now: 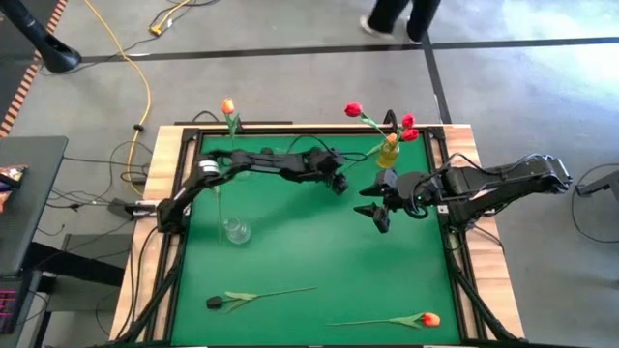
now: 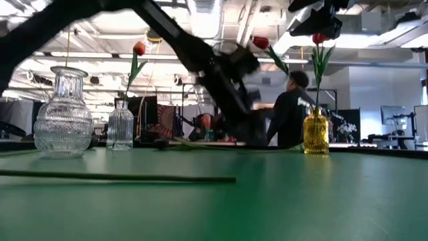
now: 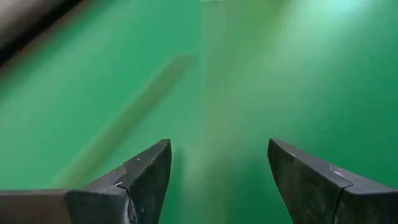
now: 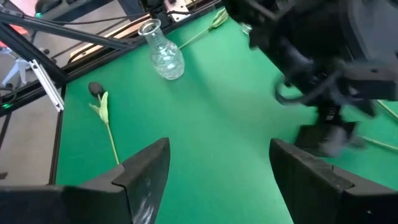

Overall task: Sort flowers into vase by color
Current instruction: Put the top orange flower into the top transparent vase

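Observation:
A yellow vase [image 1: 389,153] at the far right of the green table holds red flowers [image 1: 406,124]. At the far left corner a small clear vase [image 2: 120,124] holds one orange flower [image 1: 228,106]. A rounder clear vase [image 1: 235,230] stands on the left with nothing in it. A dark flower [image 1: 215,303] and an orange flower [image 1: 430,318] lie flat near the front edge. My left gripper [image 1: 340,184] reaches over the table's middle, tilted down, open, with nothing between its fingers [image 3: 149,177]. My right gripper [image 1: 372,213] hangs open just right of it.
The yellow vase stands close behind both grippers. A long green stem [image 2: 120,177] lies across the table's near part. Wooden rails [image 1: 179,155] frame the table. A person [image 2: 287,114] is in the room beyond the far edge.

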Robot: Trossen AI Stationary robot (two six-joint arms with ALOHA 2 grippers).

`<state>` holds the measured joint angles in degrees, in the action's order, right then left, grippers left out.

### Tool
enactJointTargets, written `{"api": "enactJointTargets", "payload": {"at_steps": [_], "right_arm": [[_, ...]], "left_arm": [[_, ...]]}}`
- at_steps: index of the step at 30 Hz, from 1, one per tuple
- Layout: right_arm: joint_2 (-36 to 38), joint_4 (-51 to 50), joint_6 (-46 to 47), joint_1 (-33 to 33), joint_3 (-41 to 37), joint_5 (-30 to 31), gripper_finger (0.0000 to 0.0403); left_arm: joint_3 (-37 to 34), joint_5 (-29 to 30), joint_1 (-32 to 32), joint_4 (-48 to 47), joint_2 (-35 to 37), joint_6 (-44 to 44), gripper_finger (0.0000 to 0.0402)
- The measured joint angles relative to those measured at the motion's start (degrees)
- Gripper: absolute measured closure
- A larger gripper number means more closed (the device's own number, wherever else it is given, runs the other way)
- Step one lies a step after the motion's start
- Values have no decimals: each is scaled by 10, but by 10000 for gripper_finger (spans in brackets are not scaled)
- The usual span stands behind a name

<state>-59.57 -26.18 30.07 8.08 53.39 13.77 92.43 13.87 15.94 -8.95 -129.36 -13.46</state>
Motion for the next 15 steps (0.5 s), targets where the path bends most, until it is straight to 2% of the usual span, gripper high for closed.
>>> {"api": "enactJointTargets", "payload": {"at_steps": [2,5,7,12,15], "right_arm": [[0,2,1,0,0,0,104],[0,4,2,0,0,4,104],[0,5,14,0,0,4,104],[0,5,29,2,0,3,104],[0,6,29,1,0,3,104]], "left_arm": [[25,50,-7,1,-19,2,146],[63,74,-17,-9,-36,22,146],[74,74,-19,-47,-40,23,146],[79,40,-8,-68,-40,32,146],[105,8,-7,-135,-40,36,146]]}}
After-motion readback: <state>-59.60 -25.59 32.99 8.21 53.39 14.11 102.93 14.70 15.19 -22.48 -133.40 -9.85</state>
